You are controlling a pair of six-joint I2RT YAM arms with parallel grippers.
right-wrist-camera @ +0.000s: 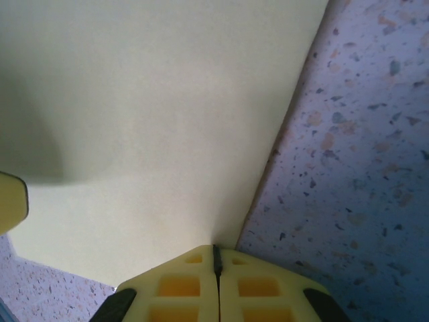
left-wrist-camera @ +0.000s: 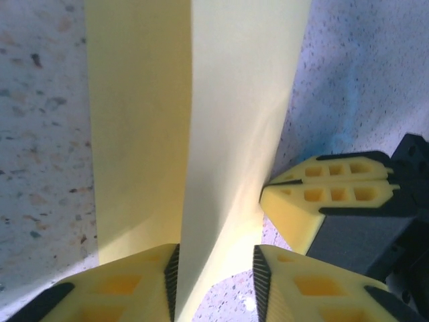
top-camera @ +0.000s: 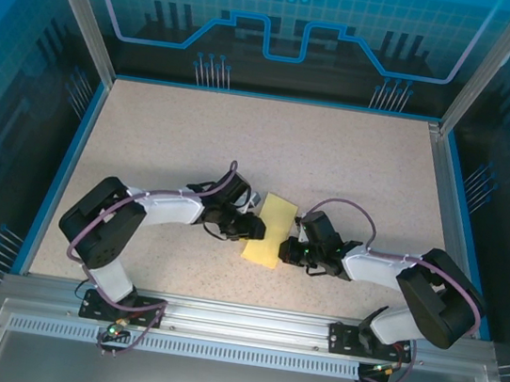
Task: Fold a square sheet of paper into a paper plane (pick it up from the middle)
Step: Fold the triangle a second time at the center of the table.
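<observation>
The square sheet of paper (top-camera: 270,228) is pale yellow and lies mid-table between both grippers, bent along a lengthwise fold. In the left wrist view one half of the paper (left-wrist-camera: 234,100) stands up as a flap and runs between the jaws of my left gripper (left-wrist-camera: 216,258). That flap rests against the left pad (left-wrist-camera: 171,275), with a gap to the other pad. My right gripper (right-wrist-camera: 216,249) is shut on the sheet's edge (right-wrist-camera: 154,121), and its fingers (left-wrist-camera: 328,194) also show from the left wrist. A paper plane is out of view.
Speckled beige tabletop (top-camera: 243,142) lies open behind the paper. Blue walls and metal posts (top-camera: 81,10) frame the table. A metal rail (top-camera: 247,318) runs along the near edge. The two grippers (top-camera: 248,226) (top-camera: 292,249) stand very close across the sheet.
</observation>
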